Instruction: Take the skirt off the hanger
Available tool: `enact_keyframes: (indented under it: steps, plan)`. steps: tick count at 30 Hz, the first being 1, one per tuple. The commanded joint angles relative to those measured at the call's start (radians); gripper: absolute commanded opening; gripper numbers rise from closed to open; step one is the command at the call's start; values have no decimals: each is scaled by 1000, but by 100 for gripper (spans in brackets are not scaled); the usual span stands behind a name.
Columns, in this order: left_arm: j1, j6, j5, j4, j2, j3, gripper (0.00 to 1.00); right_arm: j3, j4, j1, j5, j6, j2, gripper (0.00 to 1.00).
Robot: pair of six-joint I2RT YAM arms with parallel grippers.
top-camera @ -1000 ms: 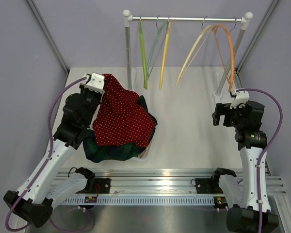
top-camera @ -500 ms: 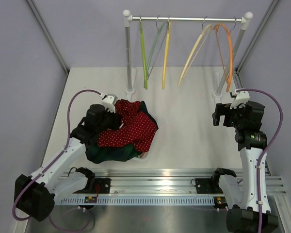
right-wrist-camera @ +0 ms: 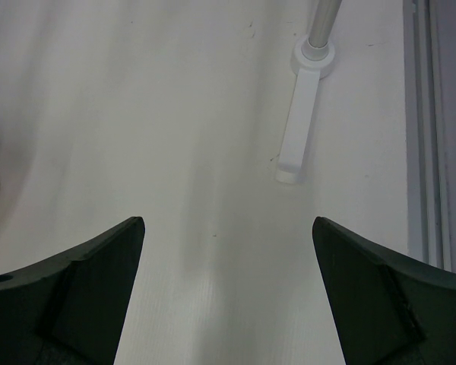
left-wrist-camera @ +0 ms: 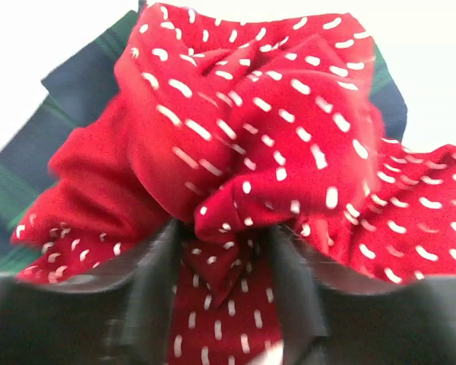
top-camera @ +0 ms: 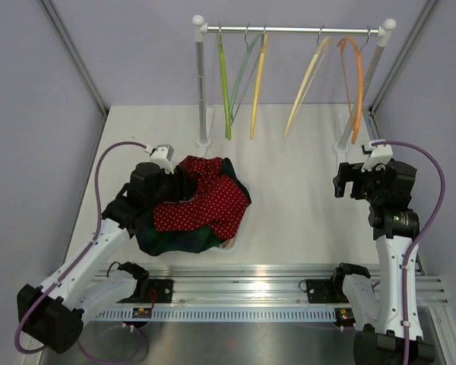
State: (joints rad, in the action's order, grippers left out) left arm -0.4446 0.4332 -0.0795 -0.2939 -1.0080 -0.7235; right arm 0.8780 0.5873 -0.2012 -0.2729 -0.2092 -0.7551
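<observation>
We see the red white-flecked skirt (top-camera: 201, 199) crumpled on a dark plaid garment (top-camera: 171, 242) at the table's (top-camera: 289, 190) left. The left gripper (left-wrist-camera: 224, 243) reaches low into it, fingers half apart around a red fold. The right gripper (right-wrist-camera: 228, 228) hangs wide open and holds nothing.
</observation>
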Motion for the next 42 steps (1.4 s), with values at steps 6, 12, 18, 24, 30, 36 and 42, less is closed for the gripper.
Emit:
enact_keyframes:
  steps: [6,12,18,24,30,36,42]
  plan:
    - [-9,-212,60,-155,347,-177,92,44,-4,-6,-25,-4,8,100]
    - [-9,-310,75,-160,517,-159,99,157,71,-6,1,62,4,100]
    - [-9,-346,250,-131,649,-65,99,259,167,-6,-80,73,-30,99]
    - [-9,-352,325,-183,689,-42,99,260,115,-6,264,298,-61,100]
    - [-9,-347,346,-202,720,-33,99,173,23,-6,420,304,5,99]
    - [-9,-333,334,-211,720,-30,99,134,-7,-6,431,306,40,100]
    - [-9,-329,331,-214,717,-33,99,133,-14,-6,437,306,34,100]
